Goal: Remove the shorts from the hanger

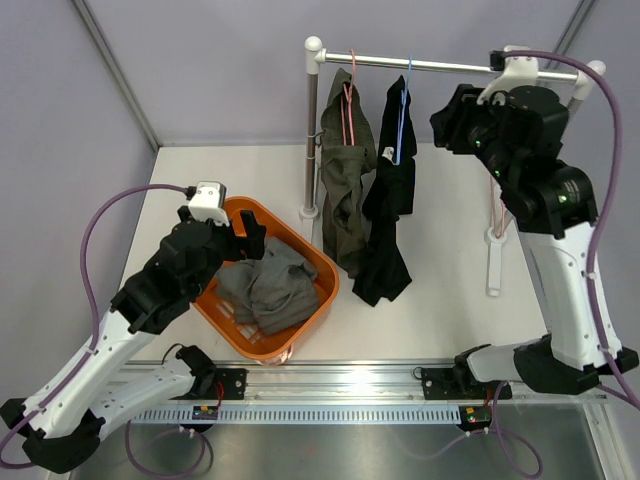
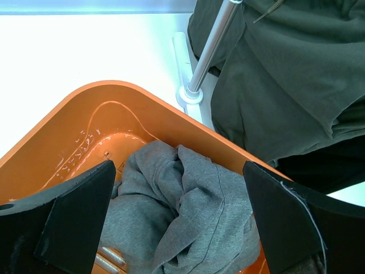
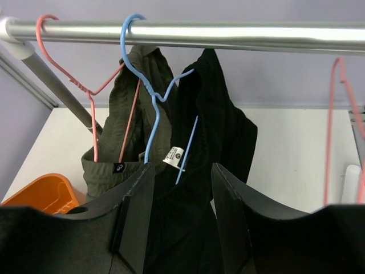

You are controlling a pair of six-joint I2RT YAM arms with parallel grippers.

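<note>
As right arm [image 1: 555,240] stands raised, right tool [image 3: 182,171] gapes at black shorts [image 1: 388,240].

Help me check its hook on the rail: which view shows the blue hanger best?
Right wrist: the blue hanger shows up close, hook over the rail, wire running into the black shorts. Top external gives only a thin blue sliver; left wrist shows none.

Pale lilac walls [image 1: 220,70] with grey corner struts [image 1: 118,75] enclose a white table [image 1: 450,300], evenly lit.
</note>
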